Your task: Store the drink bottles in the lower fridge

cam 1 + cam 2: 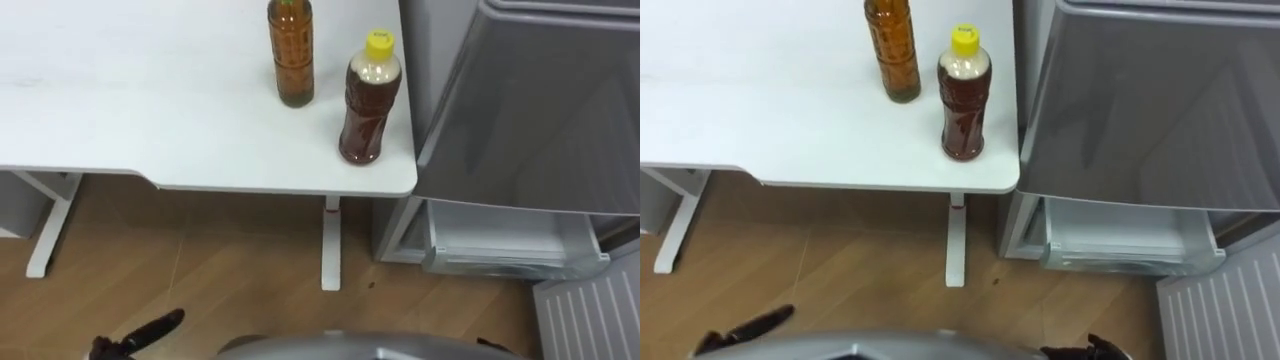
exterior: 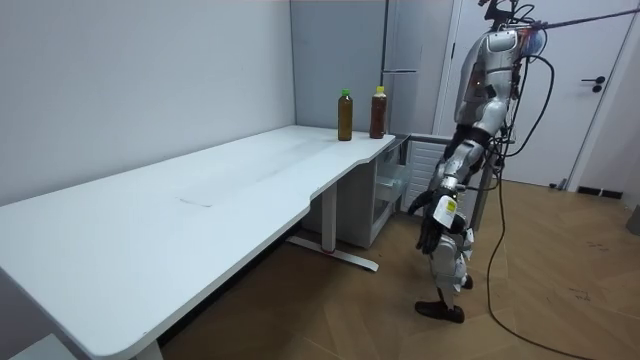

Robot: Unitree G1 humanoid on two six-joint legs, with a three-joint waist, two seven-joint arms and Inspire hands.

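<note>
white table (image 1: 150, 120), two bottles (image 1: 290, 55) (image 1: 370, 100); left robot hand (image 1: 145, 333), right robot hand (image 1: 1092, 350) slack, empty

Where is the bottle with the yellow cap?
In the eye views, the yellow-capped bottle stands upright at the white table's right front corner, just right of the green-capped bottle and beside the fridge.

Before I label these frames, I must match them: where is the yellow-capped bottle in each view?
Left eye view: yellow-capped bottle, upper right of centre, on the table near its corner.
Right eye view: the bottle, top centre, same corner.
Room view: the bottle, upper middle, rightmost of two.
Shared landmark: green-capped bottle beside it.
</note>
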